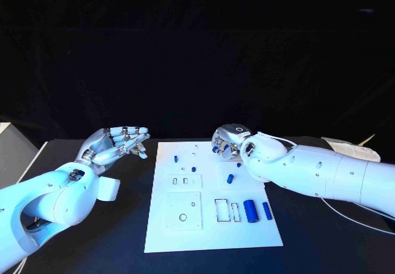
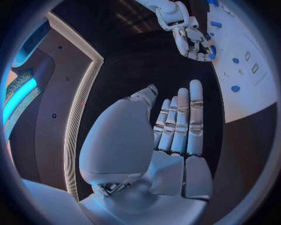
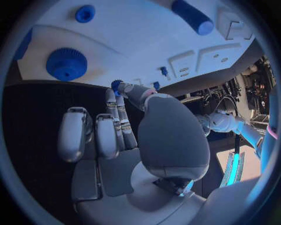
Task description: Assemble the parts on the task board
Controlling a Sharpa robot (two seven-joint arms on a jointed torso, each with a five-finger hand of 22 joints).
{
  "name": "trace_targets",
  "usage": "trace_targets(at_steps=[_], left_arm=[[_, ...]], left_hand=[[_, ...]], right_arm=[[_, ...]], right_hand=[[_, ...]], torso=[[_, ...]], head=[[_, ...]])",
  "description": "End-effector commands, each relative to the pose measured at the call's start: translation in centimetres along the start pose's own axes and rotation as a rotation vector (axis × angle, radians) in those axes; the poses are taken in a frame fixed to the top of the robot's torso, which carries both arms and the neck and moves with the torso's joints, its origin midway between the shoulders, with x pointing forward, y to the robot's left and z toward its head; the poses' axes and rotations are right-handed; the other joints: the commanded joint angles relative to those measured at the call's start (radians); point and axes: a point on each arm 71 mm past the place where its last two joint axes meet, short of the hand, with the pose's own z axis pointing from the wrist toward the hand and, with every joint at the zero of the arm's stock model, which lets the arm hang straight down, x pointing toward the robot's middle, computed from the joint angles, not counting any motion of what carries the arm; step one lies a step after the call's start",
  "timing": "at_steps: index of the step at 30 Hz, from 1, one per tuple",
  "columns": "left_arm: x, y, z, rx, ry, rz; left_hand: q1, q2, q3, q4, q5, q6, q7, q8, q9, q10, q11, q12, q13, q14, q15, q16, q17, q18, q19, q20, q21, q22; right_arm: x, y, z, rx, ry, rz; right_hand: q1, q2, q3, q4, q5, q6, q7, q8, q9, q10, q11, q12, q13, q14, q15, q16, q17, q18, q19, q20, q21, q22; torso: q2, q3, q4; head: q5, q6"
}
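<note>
My right hand [image 1: 233,144] was at the far right corner of the task board [image 1: 210,240], fingers curled down over a small blue gear. In the right wrist view a small toothed blue part [image 3: 117,85] sat at my fingertips [image 3: 112,99], pinched between thumb and a finger as far as I could judge; I could not confirm whether it had cleared the board. My left hand [image 1: 117,144] was raised over the desk [image 1: 115,240] just left of the board's far left corner, held partly open and carrying nothing.

Position of parts, head view: two blue cylinders, one thick [image 1: 250,210] and one slim [image 1: 266,210], lay side by side at the near right of the board, beside an open rectangular recess [image 1: 222,209]. A short blue piece [image 1: 231,178] lay on the right middle. Small blue pegs [image 1: 175,159] stood on the far left portion. The right wrist view also showed a large blue gear [image 3: 66,64] and a small round blue part [image 3: 85,13] on the board.

Assessment: the step in hand appeared to be the pick-up of the small gear at the far right corner. The next move, in my judgement, called for a firm pinch, a clean lift, then alignment of the gear's bore over its post before pressing down. The risk was the gear tilting in the pinch.
</note>
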Motion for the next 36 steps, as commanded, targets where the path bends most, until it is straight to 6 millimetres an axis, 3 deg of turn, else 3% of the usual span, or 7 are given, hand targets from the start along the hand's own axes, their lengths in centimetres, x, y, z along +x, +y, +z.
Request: trace_targets(at_steps=[1,13,18,25,29,33,36], left_arm=[[0.2,-0.1,0.0,0.006,0.016,-0.003],[0.4,-0.1,0.1,0.01,0.024,-0.007],[0.5,-0.1,0.1,0.01,0.026,-0.009],[0.7,-0.2,0.1,0.011,0.029,-0.01],[0.7,-0.2,0.1,0.011,0.031,-0.01],[0.7,-0.2,0.1,0.011,0.032,-0.011],[0.8,-0.2,0.0,0.011,0.032,-0.011]], left_hand=[[0.005,-0.004,0.003,0.0,-0.001,0.002,0.006,-0.005,0.0,-0.007,0.003,-0.006,-0.001,-0.005,0.002,0.004,0.001,0.003,-0.01,0.001,0.005,0.002],[0.003,-0.008,0.001,0.001,-0.001,0.001,0.007,-0.006,0.0,-0.009,0.004,-0.006,-0.001,-0.005,0.003,0.006,0.001,0.003,-0.013,0.002,0.008,0.005],[0.003,-0.008,0.001,0.001,-0.001,0.001,0.007,-0.006,0.0,-0.009,0.004,-0.006,-0.001,-0.005,0.003,0.006,0.001,0.003,-0.013,0.002,0.008,0.005],[0.003,-0.008,0.001,0.001,-0.001,0.001,0.007,-0.006,0.0,-0.009,0.004,-0.006,-0.001,-0.005,0.003,0.006,0.001,0.003,-0.013,0.002,0.008,0.005],[0.003,-0.008,0.001,0.001,-0.001,0.001,0.007,-0.006,0.0,-0.009,0.004,-0.006,-0.001,-0.005,0.003,0.006,0.001,0.003,-0.013,0.002,0.008,0.005],[0.003,-0.008,0.001,0.001,-0.001,0.001,0.007,-0.006,0.0,-0.009,0.004,-0.006,-0.001,-0.005,0.003,0.006,0.001,0.003,-0.013,0.002,0.008,0.005],[0.003,-0.008,0.001,0.001,-0.001,0.001,0.007,-0.006,0.0,-0.009,0.004,-0.006,-0.001,-0.005,0.003,0.006,0.001,0.003,-0.013,0.002,0.008,0.005]], right_arm=[[-0.6,0.6,0.3,-0.003,-0.093,0.0],[-0.4,2.3,1.8,-0.022,-0.111,0.003],[-0.2,2.8,2.4,-0.024,-0.11,0.004],[0.1,2.9,3.2,-0.018,-0.104,-0.002],[0.2,2.9,3.5,-0.015,-0.098,-0.005],[0.4,2.8,3.7,-0.009,-0.096,-0.008],[0.5,2.7,3.8,-0.003,-0.09,-0.006]], right_hand=[[0.0,-0.009,-0.003,-0.006,0.003,0.007,0.001,0.007,0.001,0.008,0.001,0.003,-0.001,0.04,-0.009,0.005,0.001,-0.008,0.019,0.0,0.006,0.002],[-0.003,-0.012,-0.004,-0.006,0.001,0.004,0.001,0.006,0.003,0.007,0.001,0.001,-0.001,0.04,-0.008,0.004,-0.002,-0.008,0.019,0.0,0.005,0.001],[-0.004,-0.014,-0.004,-0.007,0.0,0.002,0.001,0.005,0.004,0.005,0.002,-0.001,-0.002,0.039,-0.008,0.004,-0.002,-0.007,0.018,0.0,0.004,0.0],[-0.004,-0.014,-0.004,-0.007,0.0,0.002,0.001,0.005,0.004,0.005,0.002,-0.001,-0.002,0.039,-0.008,0.004,-0.002,-0.007,0.018,0.0,0.004,0.0],[-0.005,-0.015,-0.004,-0.007,0.0,0.001,0.002,0.005,0.004,0.004,0.002,-0.001,-0.002,0.039,-0.008,0.005,-0.002,-0.007,0.018,0.0,0.003,-0.001],[-0.005,-0.016,-0.004,-0.007,-0.001,0.0,0.002,0.004,0.004,0.003,0.002,-0.001,-0.002,0.039,-0.007,0.005,-0.002,-0.007,0.018,0.0,0.004,0.0],[-0.007,-0.017,-0.005,-0.007,-0.002,-0.001,0.002,0.004,0.005,0.002,0.003,-0.002,-0.002,0.039,-0.007,0.005,-0.002,-0.007,0.018,0.0,0.005,0.001]], torso=[[0.002,-0.0017,0.0],[0.005,-0.002,0.0037],[0.006,-0.006,0.0091],[0.007,-0.0067,0.0104],[0.009,-0.0078,0.0115],[0.009,-0.0103,0.0159],[0.008,-0.0117,0.017]], head=[[0.002,0.002],[-0.001,-0.002],[-0.006,-0.006],[0.001,-0.007],[-0.001,-0.008],[0.0,-0.006],[0.0,-0.011]])
